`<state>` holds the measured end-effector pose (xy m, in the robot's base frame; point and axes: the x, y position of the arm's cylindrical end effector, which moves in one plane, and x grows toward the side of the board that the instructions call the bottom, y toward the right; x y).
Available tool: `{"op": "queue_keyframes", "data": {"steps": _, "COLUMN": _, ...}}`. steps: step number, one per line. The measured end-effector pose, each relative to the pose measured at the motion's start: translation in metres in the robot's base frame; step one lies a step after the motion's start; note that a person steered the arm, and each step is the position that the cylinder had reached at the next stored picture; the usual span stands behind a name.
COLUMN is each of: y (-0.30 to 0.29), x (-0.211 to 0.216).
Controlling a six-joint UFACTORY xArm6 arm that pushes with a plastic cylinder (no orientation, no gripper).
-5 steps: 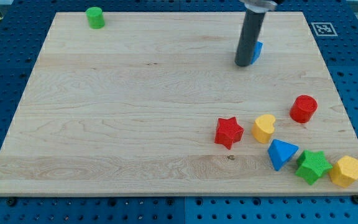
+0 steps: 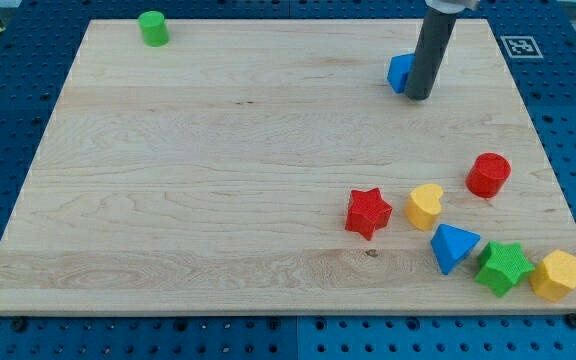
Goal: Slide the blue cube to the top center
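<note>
Camera view: my tip (image 2: 418, 97) down on the tabletop (image 2: 218, 170), pressed against the right side of the blue cube (image 2: 400, 72)

No jaws on this rig, only a straight dark rod, so nothing parted or clamped; rod end touching the blue cube, which sits near the view's top edge, right of centre, partly hidden behind the rod. Well below, toward the view's bottom right: red cylinder (image 2: 488, 174), yellow heart (image 2: 425, 205) just left of it, red star (image 2: 368, 212) beside the heart. Lower still, in a row close together: blue triangular block (image 2: 453, 247), green star (image 2: 503, 267), yellow hexagonal block (image 2: 557, 275) nearest the right edge. Far off in the view's top left corner: green cylinder (image 2: 153, 28), alone
</note>
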<state>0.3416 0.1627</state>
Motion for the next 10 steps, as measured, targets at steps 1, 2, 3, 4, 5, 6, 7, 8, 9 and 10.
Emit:
{"op": "queue_keyframes", "data": {"steps": 1, "y": -0.002, "x": -0.017}}
{"op": "queue_keyframes", "data": {"steps": 2, "y": -0.006, "x": -0.03}}
{"op": "queue_keyframes", "data": {"steps": 3, "y": -0.016, "x": -0.05}}
{"op": "queue_keyframes", "data": {"steps": 4, "y": -0.019, "x": -0.063}}
{"op": "queue_keyframes", "data": {"steps": 5, "y": -0.012, "x": -0.064}}
{"op": "queue_keyframes", "data": {"steps": 6, "y": 0.007, "x": -0.081}}
{"op": "queue_keyframes", "data": {"steps": 7, "y": 0.015, "x": -0.091}}
{"op": "queue_keyframes", "data": {"steps": 8, "y": -0.003, "x": -0.091}}
{"op": "queue_keyframes", "data": {"steps": 9, "y": -0.043, "x": -0.093}}
{"op": "queue_keyframes", "data": {"steps": 10, "y": -0.077, "x": -0.093}}
